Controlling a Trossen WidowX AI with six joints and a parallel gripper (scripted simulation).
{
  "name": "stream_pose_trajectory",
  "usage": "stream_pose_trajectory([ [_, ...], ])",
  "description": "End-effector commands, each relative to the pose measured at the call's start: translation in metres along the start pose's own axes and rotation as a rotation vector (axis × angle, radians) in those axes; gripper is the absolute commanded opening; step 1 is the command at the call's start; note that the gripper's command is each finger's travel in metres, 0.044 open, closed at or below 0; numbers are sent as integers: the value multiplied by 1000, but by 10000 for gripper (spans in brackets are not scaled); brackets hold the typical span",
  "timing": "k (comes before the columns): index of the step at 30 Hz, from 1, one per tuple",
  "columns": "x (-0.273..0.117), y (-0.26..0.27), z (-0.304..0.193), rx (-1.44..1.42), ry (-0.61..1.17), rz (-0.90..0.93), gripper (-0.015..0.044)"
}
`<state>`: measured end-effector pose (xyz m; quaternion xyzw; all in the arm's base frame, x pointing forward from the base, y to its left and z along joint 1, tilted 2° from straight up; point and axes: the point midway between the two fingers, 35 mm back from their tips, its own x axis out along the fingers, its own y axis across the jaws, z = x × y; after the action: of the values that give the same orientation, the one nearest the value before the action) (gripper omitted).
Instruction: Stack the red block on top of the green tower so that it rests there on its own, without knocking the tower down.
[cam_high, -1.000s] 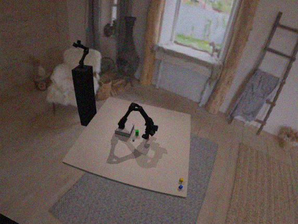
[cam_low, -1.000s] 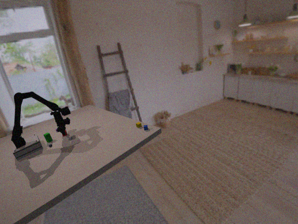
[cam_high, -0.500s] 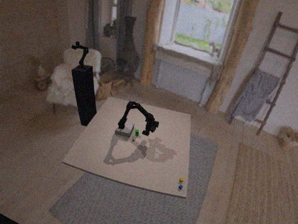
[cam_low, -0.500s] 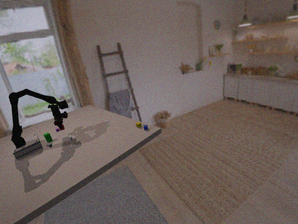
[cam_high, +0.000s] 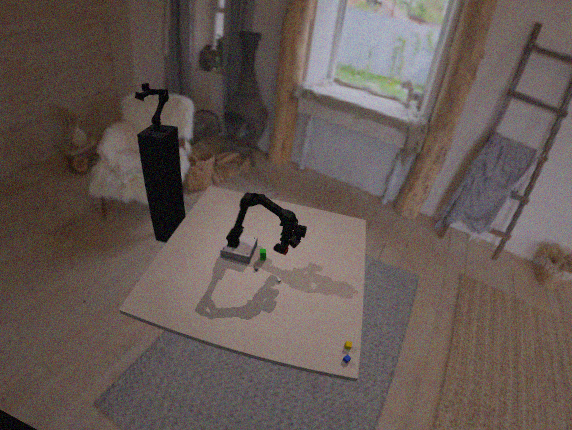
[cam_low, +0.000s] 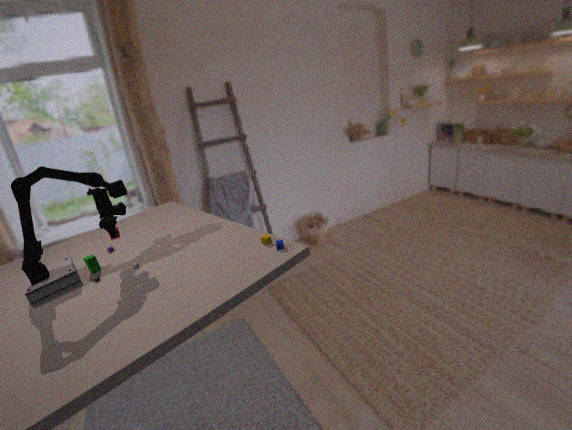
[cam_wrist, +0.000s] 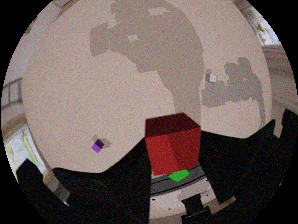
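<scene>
My gripper (cam_high: 284, 249) (cam_low: 113, 232) (cam_wrist: 168, 137) is shut on the red block (cam_low: 116, 233) (cam_wrist: 175, 150) and holds it above the table, away from the tower. In the top view the fingers hide most of the block. The green tower (cam_high: 263, 254) (cam_low: 92, 264) stands upright on the table beside the arm's base. In the wrist view only a small green part of the tower (cam_wrist: 179, 175) shows, below the red block.
A small purple block (cam_low: 110, 249) (cam_wrist: 98, 145) lies on the table. A small pale block (cam_high: 279, 280) (cam_low: 135, 266) and a small dark one (cam_high: 256, 269) (cam_low: 97, 279) lie near the tower. Yellow (cam_high: 348, 345) (cam_low: 266, 239) and blue (cam_high: 347, 359) (cam_low: 280, 245) blocks lie at the far corner.
</scene>
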<state>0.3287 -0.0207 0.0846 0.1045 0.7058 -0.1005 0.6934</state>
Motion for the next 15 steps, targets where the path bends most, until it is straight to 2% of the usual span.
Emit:
stream_pose_trajectory([
  [1,-6,0,2,4,-13,-1,0],
  [8,-6,0,-3,4,-13,-1,0],
  [15,-11,-4,-33,4,-10,-1,0],
])
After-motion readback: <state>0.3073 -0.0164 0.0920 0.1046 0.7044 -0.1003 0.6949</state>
